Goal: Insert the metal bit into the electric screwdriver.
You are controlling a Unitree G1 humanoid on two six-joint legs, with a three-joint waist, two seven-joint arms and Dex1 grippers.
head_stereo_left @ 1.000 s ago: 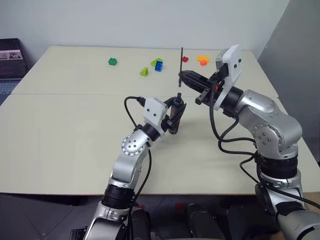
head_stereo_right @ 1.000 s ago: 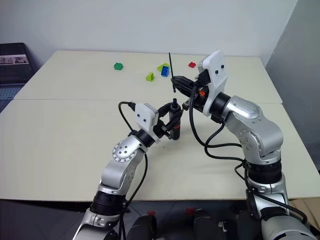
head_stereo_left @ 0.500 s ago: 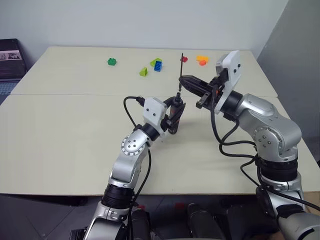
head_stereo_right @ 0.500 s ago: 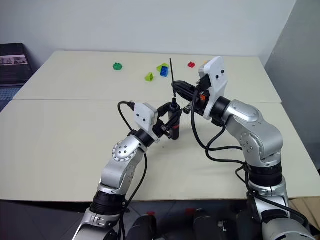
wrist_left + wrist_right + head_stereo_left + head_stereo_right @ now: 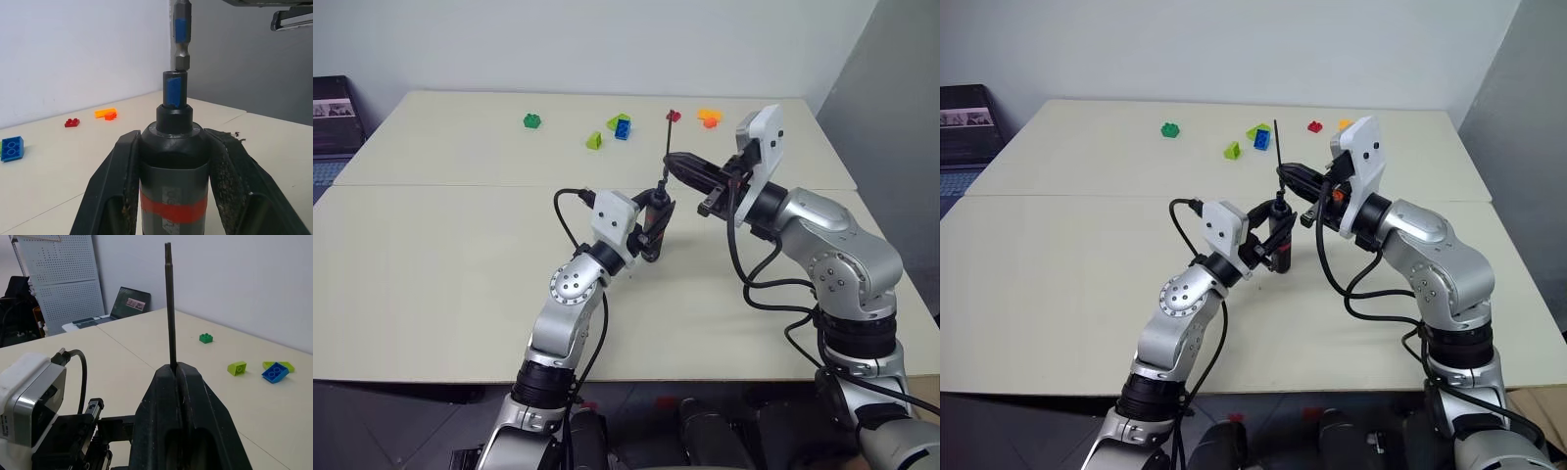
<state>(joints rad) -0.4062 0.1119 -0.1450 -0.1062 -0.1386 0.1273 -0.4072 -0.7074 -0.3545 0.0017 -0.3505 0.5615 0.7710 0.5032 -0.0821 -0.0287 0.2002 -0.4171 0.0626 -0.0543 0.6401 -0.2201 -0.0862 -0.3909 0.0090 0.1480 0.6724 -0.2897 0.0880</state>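
My left gripper is shut on the electric screwdriver, holding it upright above the table with its socket end up. In the left wrist view the black body with its red band sits between both fingers. My right gripper is shut on the metal bit, a thin dark rod held vertically over the screwdriver. The bit's lower hex end stands in line with the socket's mouth, right at it; I cannot tell whether they touch. The rod rises from the right fingertips.
Coloured toy bricks lie at the table's far side: green, lime, blue, red and orange. A laptop sits beyond the left edge. A seam crosses the table.
My right gripper has come down a little with the bit, bringing its lower end to the screwdriver's socket. The left gripper and the screwdriver have stayed still.
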